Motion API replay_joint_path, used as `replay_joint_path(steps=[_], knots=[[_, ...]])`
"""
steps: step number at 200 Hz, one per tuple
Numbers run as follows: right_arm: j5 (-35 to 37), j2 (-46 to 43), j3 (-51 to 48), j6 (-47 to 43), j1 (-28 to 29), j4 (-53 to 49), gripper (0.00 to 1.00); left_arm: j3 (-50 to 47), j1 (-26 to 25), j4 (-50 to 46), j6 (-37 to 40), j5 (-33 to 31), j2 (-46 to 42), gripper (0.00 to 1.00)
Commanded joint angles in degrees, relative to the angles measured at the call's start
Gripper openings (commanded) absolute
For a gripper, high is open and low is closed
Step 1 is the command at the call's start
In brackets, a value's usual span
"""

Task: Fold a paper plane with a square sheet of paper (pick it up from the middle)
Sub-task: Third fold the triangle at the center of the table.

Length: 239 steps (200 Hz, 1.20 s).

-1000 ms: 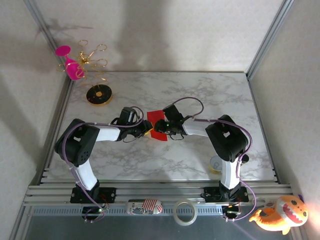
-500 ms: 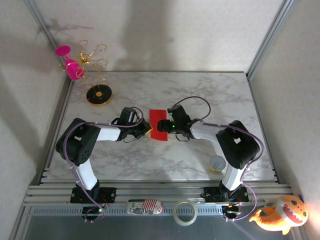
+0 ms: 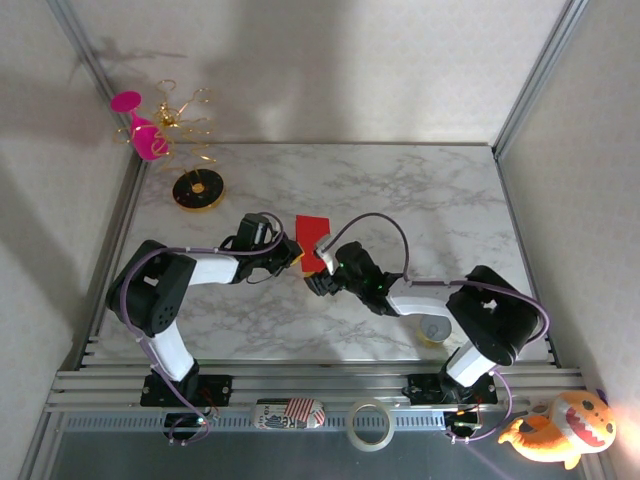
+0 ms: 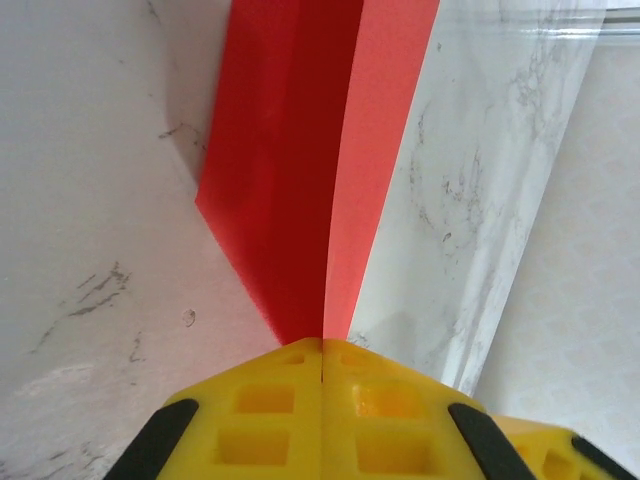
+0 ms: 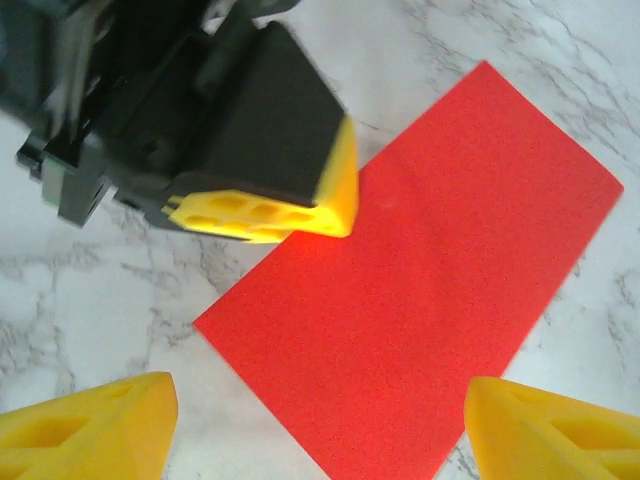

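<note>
Left tool point(image 4: 322, 345) first: its two yellow pads are pressed flat together, pinching the edge of the red sheet point(image 4: 290, 150) right at the seam. Shut tight on paper, that's the call. From the left wrist the sheet runs away from the pads in two layers, a darker strip and a lighter one beside it, lying on the marble worktop point(image 3: 430, 190).

Over to the right tool point(image 5: 320, 425): jaws spread wide, one yellow fingertip point(image 5: 95, 425) at each lower corner of its wrist view, gripping nothing. It hangs above the near end of the sheet, which shows here as a long rectangle, folded rather than square. The left tool's black body crowds in from the upper left of that view, its pads sitting on the sheet's edge, so that side of the paper is occupied.

From the top camera, the sheet lies mid-worktop between the two arms, both tools meeting at its near end. A purple cable point(image 3: 385, 222) from the right arm arcs just beside it.

Further out: a round black and gold base point(image 3: 197, 190) at the far left of the worktop, a gold wire rack point(image 3: 185, 112) and a pink wine glass point(image 3: 140, 130) beyond it, all well apart from the paper. A small round object point(image 3: 432, 328) sits by the right arm's elbow. On the near rail, a striped pouch point(image 3: 290, 412), a tape roll point(image 3: 368, 424) and an orange plush toy point(image 3: 560, 428).
</note>
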Motion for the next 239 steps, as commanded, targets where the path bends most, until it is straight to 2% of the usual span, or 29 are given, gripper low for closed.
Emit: replay_joint_path(steps=[1,56,118,150,197,224,239], knots=[[3.9,2.1,-1.3,-9.8,2.0,9.4,0.76,-1.1,0.4,2.1,-1.8,-0.3,-1.7,0.02],[12.8,10.1,-3.4,-19.4,5.3,20.9,0.72,-1.4,0.4,1.9,-1.7,-0.3,-1.6,0.02],[17.5,13.9,-2.6,-22.8,5.9,24.7,0.62,-1.7,0.4,1.3,-1.3,-0.2,-1.6,0.02],[16.6,14.1,-2.4,-24.0,6.0,24.9,0.53,-1.6,0.4,0.7,-1.1,-0.4,-1.9,0.03],[10.0,12.7,-1.1,-20.3,6.3,19.7,0.23,-1.5,0.7,-2.6,0.7,-2.3,-2.9,0.09],[6.2,10.9,-1.8,-16.5,6.3,16.8,0.12,-1.3,2.3,-9.9,4.9,-9.5,-6.8,0.21],[3.5,9.5,-2.1,-14.2,6.3,14.7,0.11,-0.7,3.3,-13.7,7.9,-14.2,-9.2,0.26]])
